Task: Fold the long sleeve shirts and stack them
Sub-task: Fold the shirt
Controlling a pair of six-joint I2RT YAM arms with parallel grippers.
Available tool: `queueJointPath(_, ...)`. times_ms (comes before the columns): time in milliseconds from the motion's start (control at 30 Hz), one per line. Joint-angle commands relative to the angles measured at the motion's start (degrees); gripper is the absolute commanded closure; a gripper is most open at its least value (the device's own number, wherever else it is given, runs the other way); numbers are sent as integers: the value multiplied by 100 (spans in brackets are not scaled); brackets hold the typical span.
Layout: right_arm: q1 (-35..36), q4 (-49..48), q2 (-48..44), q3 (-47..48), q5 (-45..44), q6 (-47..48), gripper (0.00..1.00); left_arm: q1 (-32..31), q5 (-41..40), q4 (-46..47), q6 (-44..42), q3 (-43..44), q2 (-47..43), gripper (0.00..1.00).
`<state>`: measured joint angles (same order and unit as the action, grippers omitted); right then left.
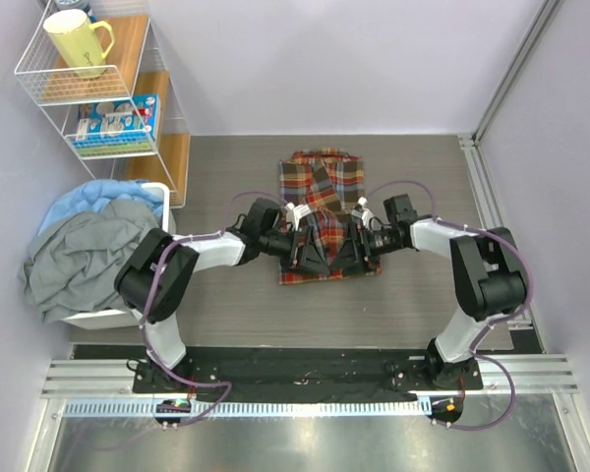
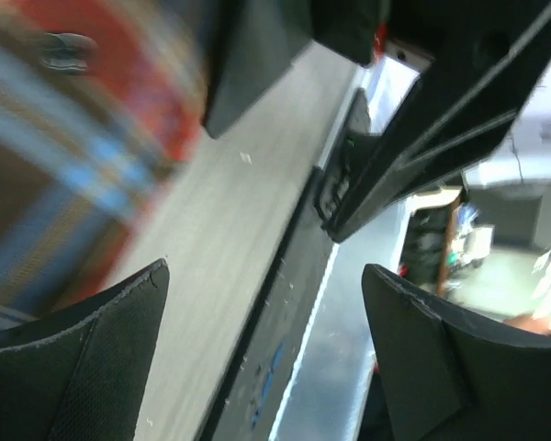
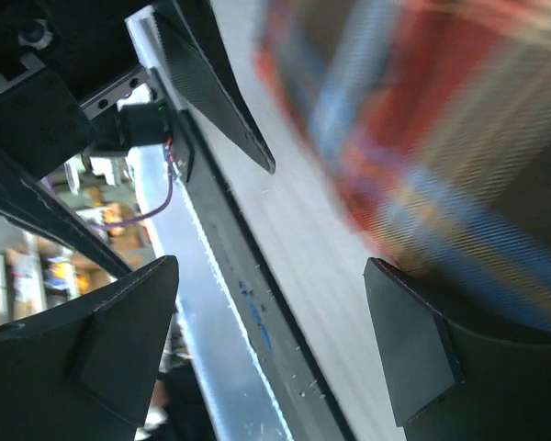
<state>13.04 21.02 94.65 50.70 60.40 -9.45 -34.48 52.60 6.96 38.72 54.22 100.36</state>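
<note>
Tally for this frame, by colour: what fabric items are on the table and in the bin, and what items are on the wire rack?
Plaid shirt: 1
Grey cloth: 1
Blue cloth: 1
Yellow mug: 1
Blue carton: 1
Blue-grey container: 1
Total: 6

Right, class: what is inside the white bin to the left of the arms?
A grey cloth heaped over a light blue one, spilling past the rim of the white bin. Anything beneath them is covered.
</note>
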Motion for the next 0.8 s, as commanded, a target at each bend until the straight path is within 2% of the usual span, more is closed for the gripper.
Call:
queueJointPath(0, -230, -836, 641, -68, 16, -391, 13, 292, -127, 1333, 979, -147, 712, 16)
queueJointPath(133, -617, -784, 1632, -156, 120, -417, 15, 801, -5, 1528, 1156, -482, 1310, 18)
queueJointPath(200, -706, -713, 1784, -227, 252, -470, 17, 907, 101, 1448, 1111, -500, 1486, 19)
queueJointPath(367, -882, 85, 1295, -447, 569, -154, 17, 1162, 224, 1360, 1094, -859, 1224, 20)
queueJointPath(433, -961, 925, 1048, -246, 587, 460, 17, 1294, 303, 1352, 1007, -1000, 882, 20)
queueJointPath(533, -1128, 2129, 608, 297, 631, 1418, 18, 1374, 435, 738, 288, -1001, 162, 20)
queueJointPath(567, -1128, 2283, 511, 448, 622, 1516, 20, 1374, 435, 127, -11, -853, -75, 20)
queueJointPath(600, -1128, 2284, 267, 580, 578, 1517, 22, 1365, 322, -96, -553, -773, -278, 20)
queueJointPath(700, -962, 1294, -60, 854, 45, 781, 42, 1321, -46, -940, -1277, -335, -728, 23)
queueJointPath(733, -891, 638, -70, 915, -89, 404, 50, 1330, -178, -1038, -1523, -220, -693, 29)
queueJointPath(767, -795, 301, -26, 933, -177, 200, 54, 1330, -302, -1213, -1647, -53, -632, 32)
